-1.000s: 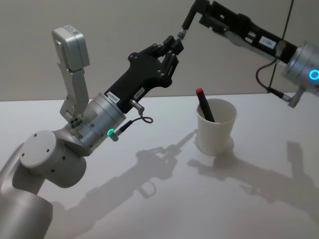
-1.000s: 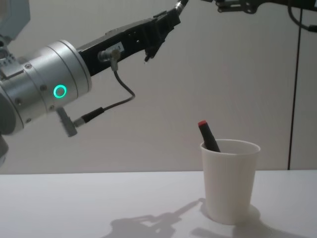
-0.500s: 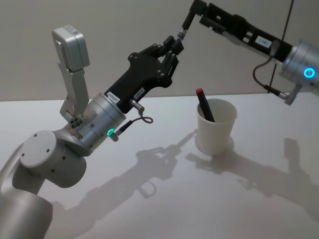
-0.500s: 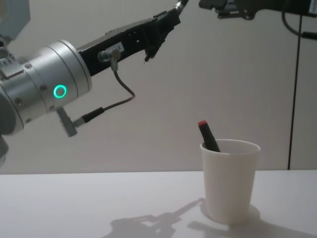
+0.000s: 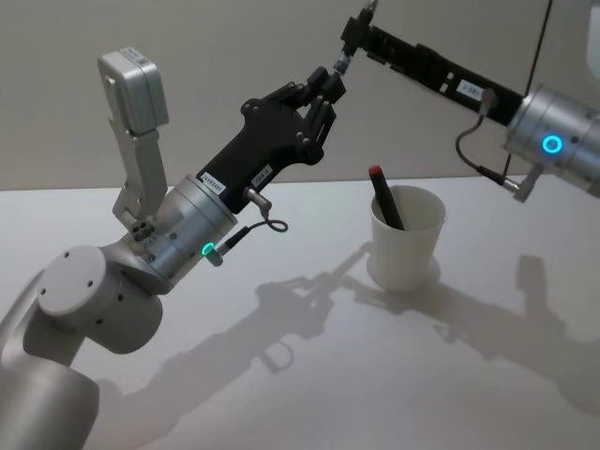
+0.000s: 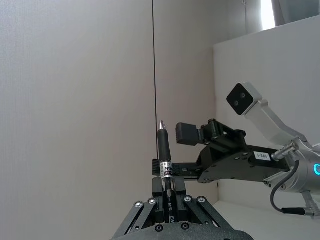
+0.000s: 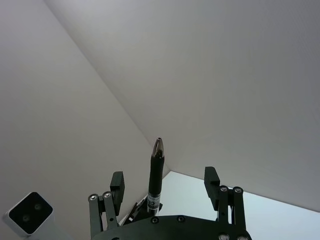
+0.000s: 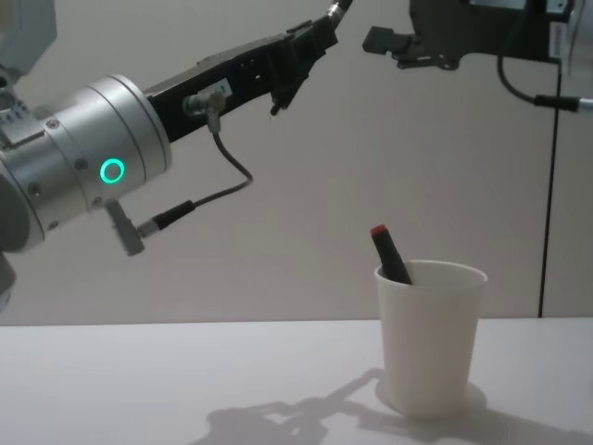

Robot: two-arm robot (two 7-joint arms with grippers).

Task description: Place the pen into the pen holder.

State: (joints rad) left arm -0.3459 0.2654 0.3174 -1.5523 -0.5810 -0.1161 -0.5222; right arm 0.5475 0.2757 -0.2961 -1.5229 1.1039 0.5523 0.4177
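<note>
Right gripper (image 5: pixel 352 33) shifted, pen (image 5: pixel 384 202) in left gripper

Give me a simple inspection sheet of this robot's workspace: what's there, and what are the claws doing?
Surface: white table, carrying the cup.
Job's things: pen held high in the air; pen holder, a white paper cup, standing upright.
Clutter: red-capped marker leaning inside the cup.
Grippers: left gripper shut on the pen; right gripper open, fingers either side of the pen.
Cables: left wrist cable and right wrist cable, both hanging loose.
Surroundings: plain wall; a bright light strip past its top edge.
</note>
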